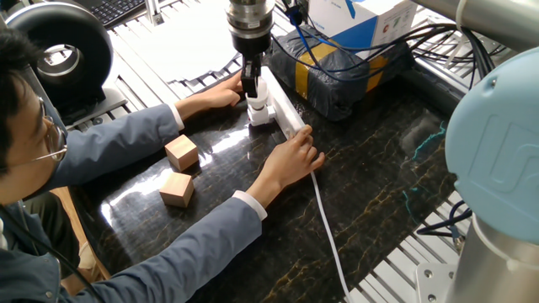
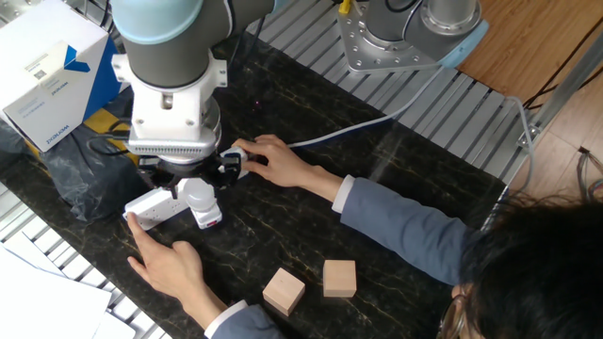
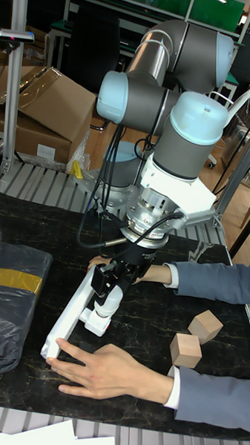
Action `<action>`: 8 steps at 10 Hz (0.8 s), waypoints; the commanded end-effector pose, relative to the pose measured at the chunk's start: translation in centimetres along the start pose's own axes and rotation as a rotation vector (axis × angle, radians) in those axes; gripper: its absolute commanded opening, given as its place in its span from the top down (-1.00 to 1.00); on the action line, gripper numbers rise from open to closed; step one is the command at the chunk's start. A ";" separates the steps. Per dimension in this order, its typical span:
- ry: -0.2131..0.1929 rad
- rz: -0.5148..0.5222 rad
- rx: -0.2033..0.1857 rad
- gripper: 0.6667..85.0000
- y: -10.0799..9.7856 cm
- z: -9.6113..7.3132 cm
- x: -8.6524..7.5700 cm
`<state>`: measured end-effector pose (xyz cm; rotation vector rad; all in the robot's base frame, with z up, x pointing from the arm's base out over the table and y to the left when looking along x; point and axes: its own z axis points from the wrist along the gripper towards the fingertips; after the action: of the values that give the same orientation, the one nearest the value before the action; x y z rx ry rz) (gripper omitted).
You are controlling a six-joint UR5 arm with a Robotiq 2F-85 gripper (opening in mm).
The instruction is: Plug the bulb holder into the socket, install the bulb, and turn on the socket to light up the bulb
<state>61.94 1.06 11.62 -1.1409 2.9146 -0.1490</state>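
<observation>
2 wooden cubes near each other; blue/white box atop dark wrapped box.

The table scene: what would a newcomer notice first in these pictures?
First, the end effector in the middle of the table, shut on the white bulb above the bulb holder in the socket. A person's two hands steady the socket at both ends. Two wooden cubes sit nearby.

Bright, even indoor light fills all three views. The glossy dark table throws white glare beside the wooden blocks. Shadows stay soft. The robot's near joint looms large and soft-focused.
</observation>
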 end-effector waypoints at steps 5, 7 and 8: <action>-0.051 -0.371 0.022 -0.48 -0.2 -0.3 -1.4; -0.074 -0.488 0.030 -0.48 0.0 -0.4 -2.1; -0.061 -0.531 0.009 -0.48 0.4 -0.3 -1.7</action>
<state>62.75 2.01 11.73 -1.6628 2.6224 -0.1400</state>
